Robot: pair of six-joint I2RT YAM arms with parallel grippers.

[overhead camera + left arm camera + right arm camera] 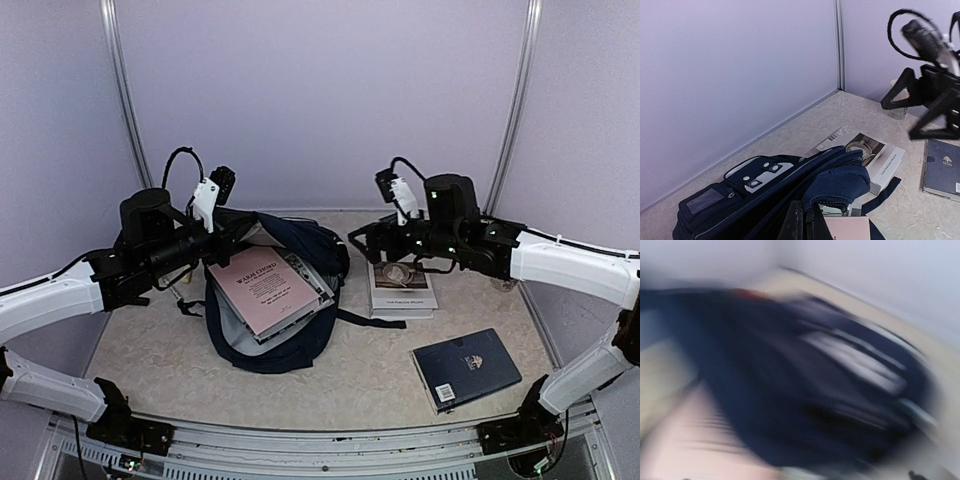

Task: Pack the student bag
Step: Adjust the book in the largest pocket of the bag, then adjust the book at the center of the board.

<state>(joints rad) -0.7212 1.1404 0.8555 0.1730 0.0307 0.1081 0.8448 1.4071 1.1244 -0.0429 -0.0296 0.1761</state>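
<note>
Top external view gives us the large dark navy fabric backpack [290, 345] lying open on the beige mottled table [150, 350], with a pink softcover book [262, 285] resting in its mouth. The left gripper [235, 232] sits at the backpack's upper left rim. The right gripper [358, 240] hangs just beside the backpack's upper right edge. Right of the backpack lies a white book with a grey cover picture [400, 285]. Further right, toward the arm bases, lies a flat navy hardcover book [465, 368].

The left wrist view adds what we cannot see from above. The left gripper's fingers [796, 222] are clenched together at the backpack's rim, though we cannot tell whether fabric is caught between them. It also shows the right gripper [900, 120] with its jaws spread and nothing between them.

The right wrist view is heavily blurred. We make out only a dark navy mass, the backpack [790, 390], filling most of it.
</note>
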